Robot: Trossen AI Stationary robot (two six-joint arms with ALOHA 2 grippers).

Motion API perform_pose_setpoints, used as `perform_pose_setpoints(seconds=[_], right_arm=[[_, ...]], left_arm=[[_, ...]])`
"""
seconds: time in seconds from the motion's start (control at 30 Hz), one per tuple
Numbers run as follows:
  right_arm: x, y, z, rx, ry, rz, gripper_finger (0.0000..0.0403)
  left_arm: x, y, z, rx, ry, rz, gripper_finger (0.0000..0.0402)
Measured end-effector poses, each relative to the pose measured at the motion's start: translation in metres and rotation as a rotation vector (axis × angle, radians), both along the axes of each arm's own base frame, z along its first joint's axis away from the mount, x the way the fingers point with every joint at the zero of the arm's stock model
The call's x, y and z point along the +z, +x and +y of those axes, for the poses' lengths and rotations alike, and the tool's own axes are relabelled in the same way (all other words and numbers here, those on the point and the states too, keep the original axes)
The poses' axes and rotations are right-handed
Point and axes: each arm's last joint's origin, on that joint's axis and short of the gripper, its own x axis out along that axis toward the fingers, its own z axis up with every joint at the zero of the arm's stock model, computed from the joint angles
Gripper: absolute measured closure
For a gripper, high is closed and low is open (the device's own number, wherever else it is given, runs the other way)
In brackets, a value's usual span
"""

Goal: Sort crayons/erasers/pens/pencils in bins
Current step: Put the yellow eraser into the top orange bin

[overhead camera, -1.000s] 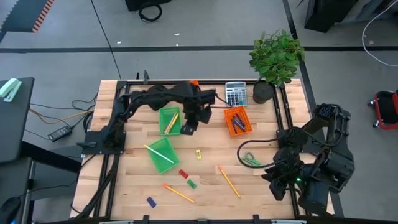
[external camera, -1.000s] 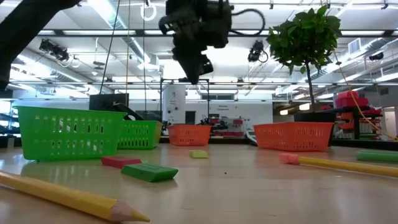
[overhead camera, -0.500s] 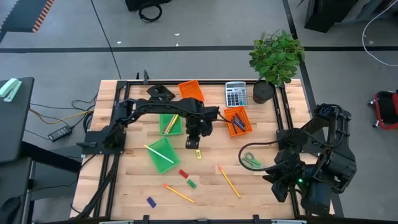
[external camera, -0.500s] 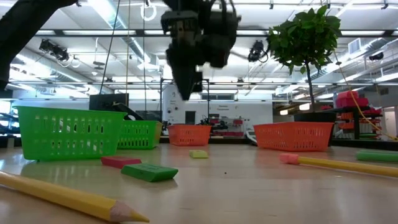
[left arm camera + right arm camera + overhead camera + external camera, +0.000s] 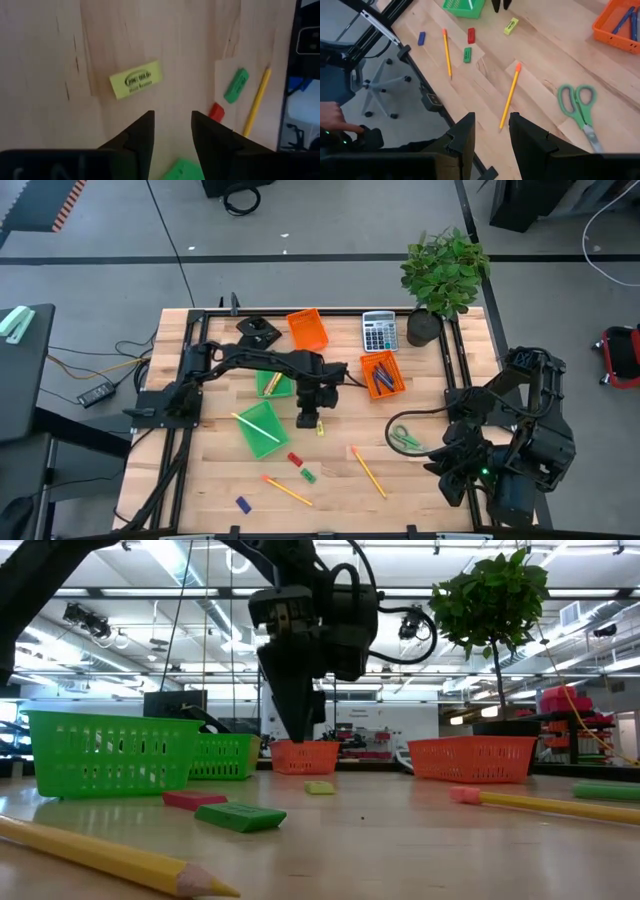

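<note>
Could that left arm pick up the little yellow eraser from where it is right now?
Probably yes. The left gripper hangs just above the yellow eraser, its fingers parted, and bare wood surrounds the eraser. Nothing lies between them; the red eraser and green eraser sit well aside.

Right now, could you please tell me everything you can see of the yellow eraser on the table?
The yellow eraser is a small, flat rectangular block, pale yellow-green, with dark printed lettering inside an oval on its top face. It lies flat on the bare wooden table near the middle, apart from the other things. The left gripper hangs just above and beside it, fingers apart, not touching it. A red eraser and a green eraser lie nearer the front edge.
</note>
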Motion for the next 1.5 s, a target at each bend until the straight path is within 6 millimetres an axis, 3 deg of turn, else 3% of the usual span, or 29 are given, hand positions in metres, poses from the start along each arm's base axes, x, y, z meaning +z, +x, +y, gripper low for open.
perform_pose_setpoints(seconds=[0.27,0.5,0.73,1.0,1.23,1.33,1.5], right_arm=[[0.000,0.000,0.000,-0.026,0.002,-0.027,0.0276],[0.001,0.001,-0.001,-0.021,-0.023,-0.052,0.0276],[0.001,0.003,-0.002,-0.022,-0.045,-0.074,0.0276],[0.001,0.005,-0.003,-0.017,-0.062,-0.077,0.0276],[0.001,0.005,-0.003,-0.021,-0.055,-0.071,0.0276],[0.001,0.005,-0.003,-0.021,-0.054,-0.071,0.0276],[0.001,0.005,-0.003,-0.021,-0.054,-0.070,0.0276]], left_arm=[[-0.020,-0.004,0.006,0.059,0.027,0.003,0.0266],[-0.021,-0.003,0.021,0.112,0.020,-0.021,0.0260],[-0.019,0.002,0.019,0.114,-0.008,-0.063,0.0268],[-0.043,0.007,0.020,0.151,-0.066,-0.016,0.0250],[-0.046,0.005,0.029,0.174,-0.044,0.000,0.0239],[-0.046,0.005,0.028,0.179,-0.073,0.011,0.0241],[-0.054,0.008,0.010,0.128,-0.095,0.028,0.0239]])
